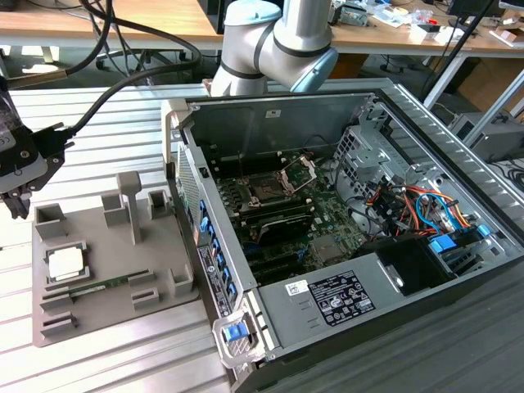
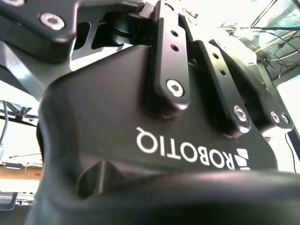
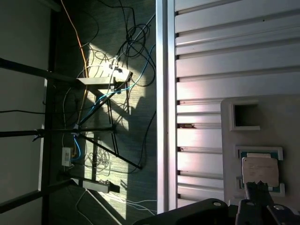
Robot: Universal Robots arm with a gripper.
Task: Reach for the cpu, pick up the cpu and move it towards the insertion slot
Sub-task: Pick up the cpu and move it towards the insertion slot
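Observation:
The cpu (image 1: 65, 264) is a pale silver-beige square lying flat in a recess of the grey tray (image 1: 106, 315) at the exterior view's left. My gripper (image 1: 18, 203) hangs at the far left edge of that view, above and beyond the tray's corner, apart from the cpu. In the first wrist view the cpu (image 3: 260, 169) lies in its framed recess, close to the dark gripper part (image 3: 257, 197). The insertion slot (image 1: 267, 190) is the silver-framed socket on the green motherboard inside the open case. The second wrist view looks along the gripper's black body (image 2: 154, 154).
A green memory stick (image 1: 92, 288) lies on the tray below the cpu. Grey posts (image 1: 129, 205) stand up from the tray. The open computer case (image 1: 327, 311) has a raised side wall (image 1: 192, 196) between tray and socket. A thick cable (image 1: 115, 90) trails from the arm.

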